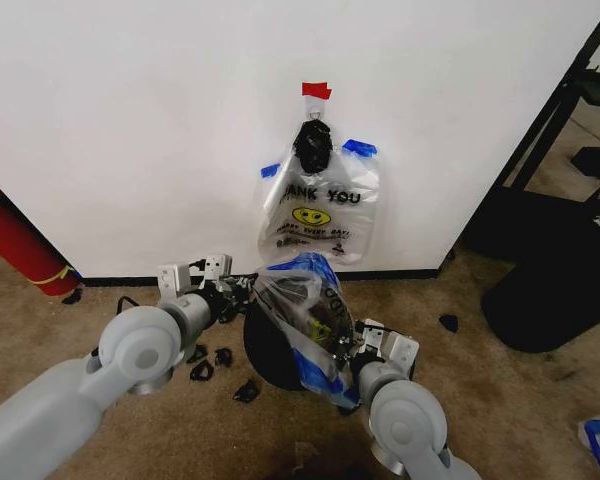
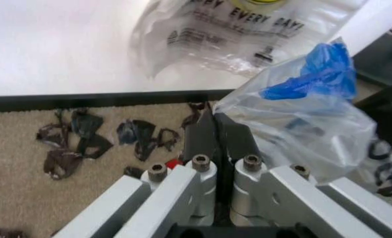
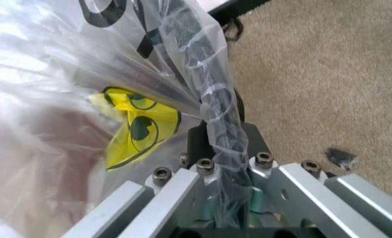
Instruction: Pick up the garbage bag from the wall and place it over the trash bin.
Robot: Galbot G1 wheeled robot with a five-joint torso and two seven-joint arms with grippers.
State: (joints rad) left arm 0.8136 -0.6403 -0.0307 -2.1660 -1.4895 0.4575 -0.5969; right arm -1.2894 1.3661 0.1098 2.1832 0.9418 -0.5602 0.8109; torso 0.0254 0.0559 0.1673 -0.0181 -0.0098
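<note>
The garbage bag (image 1: 305, 310), crinkly clear plastic with blue tape patches, is stretched between my two grippers just above the trash bin (image 1: 270, 350), a round black opening on the carpet. My left gripper (image 1: 242, 290) is shut on the bag's edge; in the left wrist view its tips (image 2: 215, 119) pinch the bag (image 2: 308, 124) at one corner. On the other side my right gripper (image 1: 352, 350) is shut on it too, with twisted plastic (image 3: 63, 99) running between the right gripper's (image 3: 219, 134) fingers. A yellow smiley print shows through the film. The white wall (image 1: 130, 120) stands just behind.
A "THANK YOU" bag (image 1: 320, 215) hangs taped on the wall above. A long red cylinder (image 1: 15, 240) leans at the left. Black scraps (image 1: 210, 365) litter the carpet by the bin. A black stand and base (image 1: 550, 250) fill the right side.
</note>
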